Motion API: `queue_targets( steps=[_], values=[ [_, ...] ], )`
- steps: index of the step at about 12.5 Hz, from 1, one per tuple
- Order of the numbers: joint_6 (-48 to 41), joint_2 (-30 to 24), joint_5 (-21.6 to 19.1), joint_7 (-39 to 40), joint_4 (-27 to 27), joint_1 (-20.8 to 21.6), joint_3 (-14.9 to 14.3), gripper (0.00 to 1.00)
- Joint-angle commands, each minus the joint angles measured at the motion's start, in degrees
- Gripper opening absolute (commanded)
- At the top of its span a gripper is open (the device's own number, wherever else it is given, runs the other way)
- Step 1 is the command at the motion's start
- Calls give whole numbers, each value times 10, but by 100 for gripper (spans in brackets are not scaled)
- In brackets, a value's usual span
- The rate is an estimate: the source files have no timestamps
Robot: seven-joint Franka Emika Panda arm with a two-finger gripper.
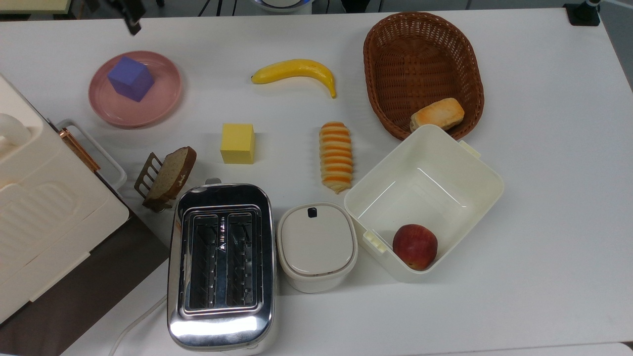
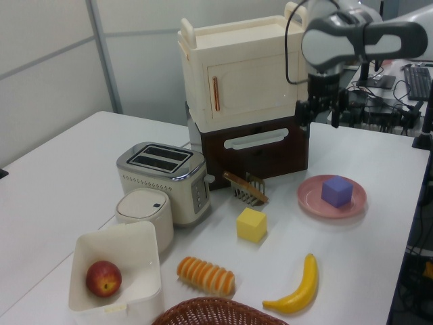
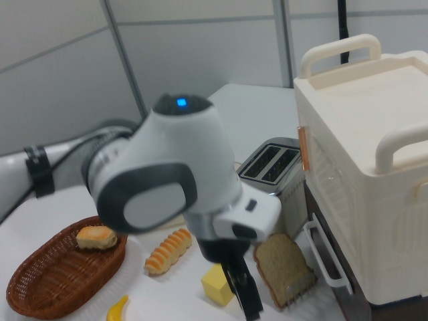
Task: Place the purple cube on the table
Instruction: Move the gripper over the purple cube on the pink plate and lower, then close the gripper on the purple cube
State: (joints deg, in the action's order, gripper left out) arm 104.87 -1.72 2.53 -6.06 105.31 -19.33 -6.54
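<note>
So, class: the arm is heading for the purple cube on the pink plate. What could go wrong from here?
1. The purple cube sits turned at an angle on the pink plate, so the gripper could close on its corners and slip.
2. The plate is loose on the table; a low approach might nudge it.
3. The tall cream cabinet stands close by, so the arm might clip it.

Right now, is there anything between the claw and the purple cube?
No. In the left view the claw hangs above the small matte purple cube on the round pink plate; only open air separates them.
</note>
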Motion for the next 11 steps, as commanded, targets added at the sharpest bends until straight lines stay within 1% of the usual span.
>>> queue_targets(
  steps=[1,2,4,5,6,7,9,11],
  values=[
    [137,-17,57,-12,121,-23,24,100],
    [159,-9,72,-11,136,-25,25,100],
    [166,4,90,-11,144,-27,24,100],
    [166,7,101,-3,148,-35,24,100],
    [167,7,107,23,161,-47,22,100],
    [167,13,107,51,163,-53,21,100],
    [170,35,109,68,161,-53,21,100],
    [185,44,109,83,161,-56,20,100]
  ],
)
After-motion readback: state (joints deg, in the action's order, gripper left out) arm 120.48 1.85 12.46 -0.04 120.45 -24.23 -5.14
